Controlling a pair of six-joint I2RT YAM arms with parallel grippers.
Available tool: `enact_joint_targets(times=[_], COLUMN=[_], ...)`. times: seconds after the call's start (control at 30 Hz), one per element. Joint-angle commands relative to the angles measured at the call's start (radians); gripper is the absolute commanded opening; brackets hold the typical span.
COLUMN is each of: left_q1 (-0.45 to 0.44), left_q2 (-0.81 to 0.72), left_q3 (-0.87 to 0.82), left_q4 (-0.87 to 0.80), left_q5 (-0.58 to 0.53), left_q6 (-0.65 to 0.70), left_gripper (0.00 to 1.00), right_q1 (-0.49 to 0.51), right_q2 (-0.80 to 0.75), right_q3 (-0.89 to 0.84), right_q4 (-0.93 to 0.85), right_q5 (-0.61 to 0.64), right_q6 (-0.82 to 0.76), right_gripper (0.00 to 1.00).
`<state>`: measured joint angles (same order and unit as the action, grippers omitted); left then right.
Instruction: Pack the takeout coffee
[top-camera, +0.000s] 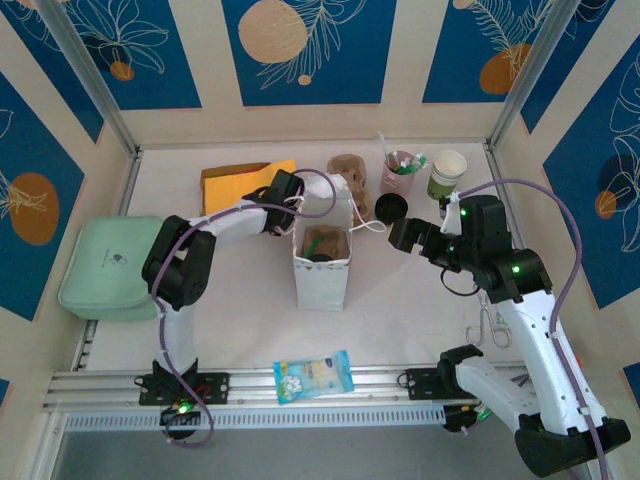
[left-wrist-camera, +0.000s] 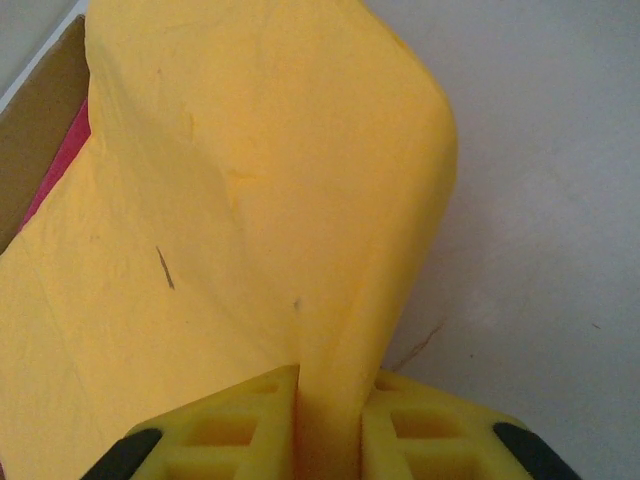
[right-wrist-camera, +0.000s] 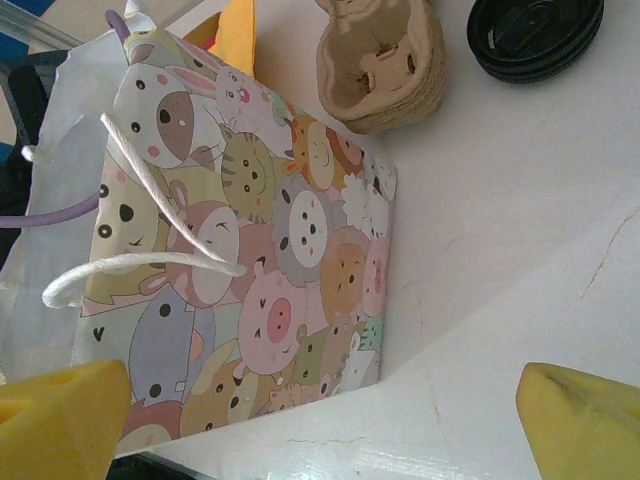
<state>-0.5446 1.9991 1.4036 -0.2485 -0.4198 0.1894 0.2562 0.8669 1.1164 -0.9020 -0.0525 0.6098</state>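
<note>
Left gripper clenched on yellow sheet behind bag. Right gripper spread wide, empty. Coffee cup and carrier inside bag, packed. I judge packing well along.

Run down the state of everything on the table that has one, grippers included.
left gripper: shut on the yellow sheet
right gripper: open, empty
gift bag: upright, mouth open
takeout coffee: lid on, in a carrier inside the gift bag
black lid: lying on the table
spare cup carrier: no cup in it
</note>
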Motion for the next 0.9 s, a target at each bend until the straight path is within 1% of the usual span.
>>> enact_joint_targets(times=[0.0,0.23,0.53,0.87], left_q1=[0.005,0.044,0.150,0.236], left_q2=[-0.034,-0.107,-0.222,-0.356], left_q3=[0.007,-0.029,-0.129,-0.165], left_q4=[-0.002,-0.004,0.047,0.084], left_q5=[0.034,0.103,0.291,0.483], left_q6=[-0.023,-0.085,-0.220,-0.342], left_gripper=[0.20,0.20,0.20,0.19], right_q1=[0.007,0.006,0.008,0.020], right_q2=[-0.011,-0.010,-0.004,0.007], right_q3=[0.008,0.008,0.008,0.022], right_q4=[0.008,0.011,0.021,0.024], right_q5=[-0.006,-0.009,-0.021,-0.017], right_q6=[0.006,0.005,0.011,0.015], right_gripper=[0.99,0.99,0.99,0.98])
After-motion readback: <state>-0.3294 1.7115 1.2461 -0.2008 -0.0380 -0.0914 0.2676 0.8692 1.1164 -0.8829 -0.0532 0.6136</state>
